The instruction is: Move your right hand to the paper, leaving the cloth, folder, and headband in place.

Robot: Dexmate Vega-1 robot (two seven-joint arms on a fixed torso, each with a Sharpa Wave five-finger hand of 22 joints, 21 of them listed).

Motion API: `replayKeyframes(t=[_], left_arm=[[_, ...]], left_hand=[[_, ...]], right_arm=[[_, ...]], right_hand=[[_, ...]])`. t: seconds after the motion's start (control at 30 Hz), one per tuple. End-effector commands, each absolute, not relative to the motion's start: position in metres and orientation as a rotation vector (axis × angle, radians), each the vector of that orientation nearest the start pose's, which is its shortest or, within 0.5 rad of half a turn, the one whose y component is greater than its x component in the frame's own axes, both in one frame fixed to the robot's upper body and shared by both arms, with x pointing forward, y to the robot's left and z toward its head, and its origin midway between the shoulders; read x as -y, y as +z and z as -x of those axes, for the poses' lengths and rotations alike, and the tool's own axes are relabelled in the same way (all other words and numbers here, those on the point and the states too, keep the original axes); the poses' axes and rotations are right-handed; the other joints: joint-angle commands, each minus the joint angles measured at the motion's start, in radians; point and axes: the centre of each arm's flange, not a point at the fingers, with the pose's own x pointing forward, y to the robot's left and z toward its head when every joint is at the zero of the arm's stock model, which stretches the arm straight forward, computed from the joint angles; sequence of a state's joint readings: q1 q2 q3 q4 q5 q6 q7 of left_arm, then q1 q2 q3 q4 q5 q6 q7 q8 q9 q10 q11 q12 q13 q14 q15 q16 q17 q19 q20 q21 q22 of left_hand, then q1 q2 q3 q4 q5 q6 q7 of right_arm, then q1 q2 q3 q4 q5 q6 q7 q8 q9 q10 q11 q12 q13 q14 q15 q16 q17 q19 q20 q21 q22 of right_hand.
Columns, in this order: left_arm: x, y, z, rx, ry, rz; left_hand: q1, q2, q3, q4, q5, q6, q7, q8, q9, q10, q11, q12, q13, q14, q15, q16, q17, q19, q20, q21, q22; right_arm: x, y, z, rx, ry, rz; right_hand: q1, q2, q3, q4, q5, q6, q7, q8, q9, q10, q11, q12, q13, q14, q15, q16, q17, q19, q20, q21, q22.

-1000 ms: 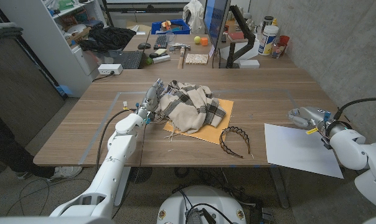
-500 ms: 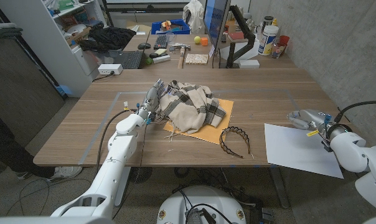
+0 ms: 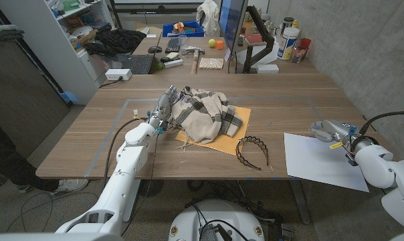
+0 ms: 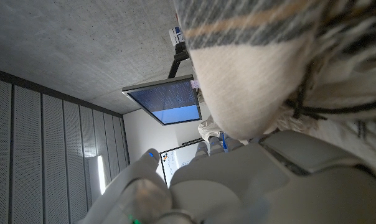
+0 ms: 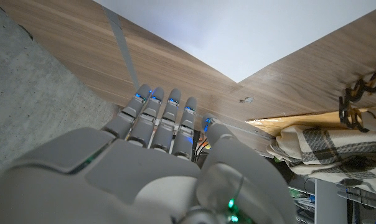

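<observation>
Two hands sit far apart on the worktop. Right hand, fingers straight and holding nothing, hovers at the far edge of the white paper near the worktop's right edge. Left hand touches the plaid cloth heaped on the orange folder; its grip is open. Headband lies between folder and paper.

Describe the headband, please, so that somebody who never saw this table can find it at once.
Start at the wooden table and find the plaid cloth heaped on an orange folder near its middle. Just to the right of the folder's near corner lies the headband. It is a thin black open arc with a wavy, toothed edge, unlike the flat white paper farther to the robot's right.
</observation>
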State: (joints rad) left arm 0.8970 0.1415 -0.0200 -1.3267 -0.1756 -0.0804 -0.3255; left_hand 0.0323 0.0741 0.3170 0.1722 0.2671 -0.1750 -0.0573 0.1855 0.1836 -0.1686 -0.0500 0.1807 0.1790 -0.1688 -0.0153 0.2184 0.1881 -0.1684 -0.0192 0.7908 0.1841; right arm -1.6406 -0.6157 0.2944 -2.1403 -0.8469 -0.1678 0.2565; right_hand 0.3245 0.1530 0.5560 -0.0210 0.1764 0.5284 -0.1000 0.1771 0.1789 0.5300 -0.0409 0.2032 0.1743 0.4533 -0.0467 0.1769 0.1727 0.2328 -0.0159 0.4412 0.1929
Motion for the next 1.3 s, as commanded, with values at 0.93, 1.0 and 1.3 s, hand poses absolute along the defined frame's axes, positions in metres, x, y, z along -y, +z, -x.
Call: replayKeyframes(t=[0.93,1.0,1.3], left_arm=[[-0.264,-0.044,-0.655,0.516,-0.268,-0.035],[-0.264,-0.043,-0.655,0.518,-0.266,-0.036],[-0.265,-0.044,-0.653,0.517,-0.267,-0.036]], left_hand=[[-0.001,0.067,-0.004,0.001,0.008,-0.139,-0.006,0.006,0.004,-0.166,0.003,0.006,0.003,-0.174,0.007,-0.001,0.002,-0.177,0.008,-0.010,0.001],[-0.001,0.067,-0.004,0.001,0.008,-0.140,-0.005,0.006,0.004,-0.166,0.006,0.006,0.003,-0.175,0.007,-0.001,0.002,-0.177,0.008,-0.011,0.001],[-0.001,0.068,-0.005,0.001,0.008,-0.139,-0.006,0.006,0.004,-0.166,0.006,0.007,0.003,-0.174,0.007,-0.001,0.002,-0.176,0.007,-0.013,0.002]], right_arm=[[0.405,-0.096,-0.456,0.166,-0.229,1.450],[0.405,-0.096,-0.456,0.168,-0.230,1.450],[0.406,-0.097,-0.456,0.167,-0.231,1.451]], right_hand=[[0.046,-0.006,-0.007,-0.040,-0.002,-0.050,0.003,-0.003,0.006,-0.012,0.000,-0.005,0.006,-0.002,-0.055,0.011,0.007,0.003,-0.002,0.001,0.005],[0.050,-0.007,-0.007,-0.043,-0.002,-0.053,0.003,-0.003,0.006,-0.012,0.000,-0.005,0.006,-0.002,-0.055,0.011,0.007,0.003,-0.002,0.002,0.005],[0.066,-0.013,-0.009,-0.060,-0.001,-0.067,0.003,-0.003,0.006,-0.015,-0.002,-0.005,0.006,-0.003,-0.055,0.011,0.005,0.004,-0.002,0.002,0.004]])
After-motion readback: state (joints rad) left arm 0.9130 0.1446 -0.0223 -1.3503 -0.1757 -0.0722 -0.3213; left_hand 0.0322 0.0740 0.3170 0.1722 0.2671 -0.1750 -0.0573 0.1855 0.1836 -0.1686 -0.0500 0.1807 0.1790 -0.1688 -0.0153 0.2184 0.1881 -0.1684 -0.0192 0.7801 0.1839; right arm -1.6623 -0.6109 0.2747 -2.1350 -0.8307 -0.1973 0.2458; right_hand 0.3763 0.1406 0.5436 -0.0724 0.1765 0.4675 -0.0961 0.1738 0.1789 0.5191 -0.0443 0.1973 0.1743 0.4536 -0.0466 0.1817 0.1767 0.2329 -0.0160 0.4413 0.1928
